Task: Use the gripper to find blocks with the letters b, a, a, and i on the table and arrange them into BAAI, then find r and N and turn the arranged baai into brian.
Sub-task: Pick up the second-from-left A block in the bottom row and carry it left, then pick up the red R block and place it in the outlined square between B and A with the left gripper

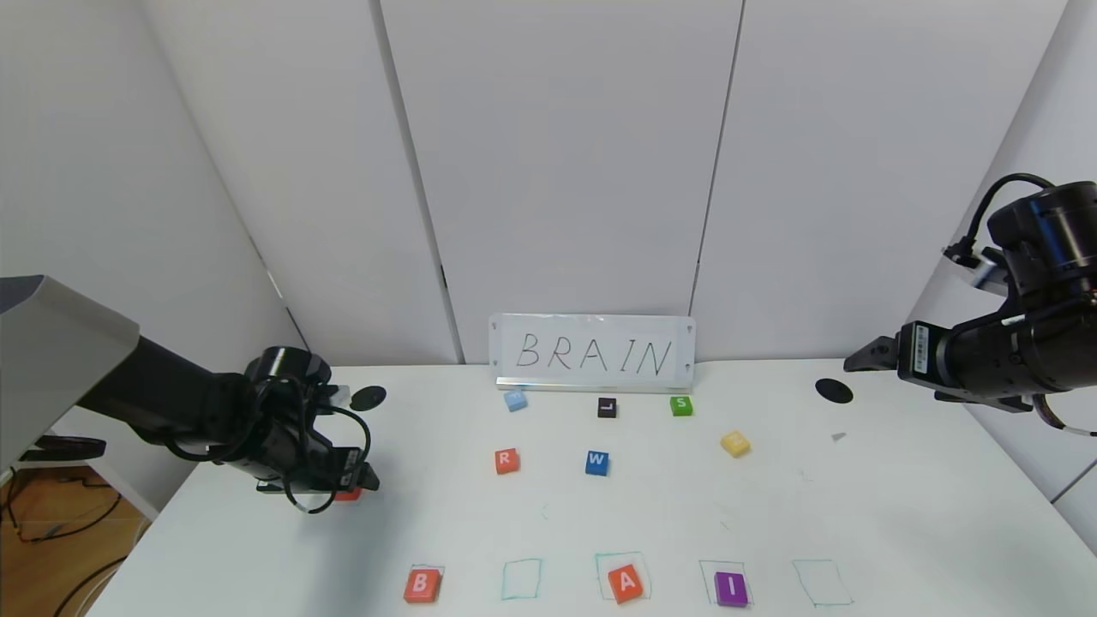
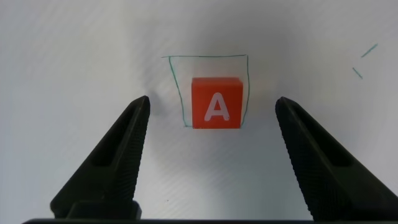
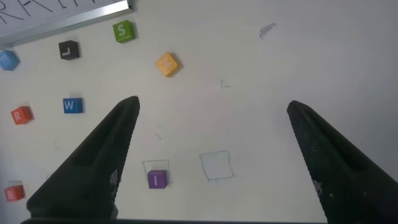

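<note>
On the table [image 1: 900, 514], the front row holds an orange-red B block [image 1: 422, 585], an orange-red A block [image 1: 626, 584] and a purple I block [image 1: 731, 589], each in a green square. The second orange-red A block [image 2: 216, 103] lies in a green square at the table's left. My left gripper [image 1: 364, 480] hovers low over it, open, with the block ahead of and between the fingertips, untouched. The orange-red R block [image 1: 506, 460] and pale yellow N block [image 1: 735, 443] lie mid-table. My right gripper [image 1: 861, 358] is open and empty, raised over the right side.
A blue W [image 1: 597, 463], black L [image 1: 607, 407], green S [image 1: 681, 405] and light blue block [image 1: 515, 399] lie near the back. A sign reading BRAIN [image 1: 591, 353] stands at the rear. Empty green squares [image 1: 521, 578] [image 1: 823, 583] sit in the front row. Two black holes [image 1: 368, 398] [image 1: 833, 391] flank the back.
</note>
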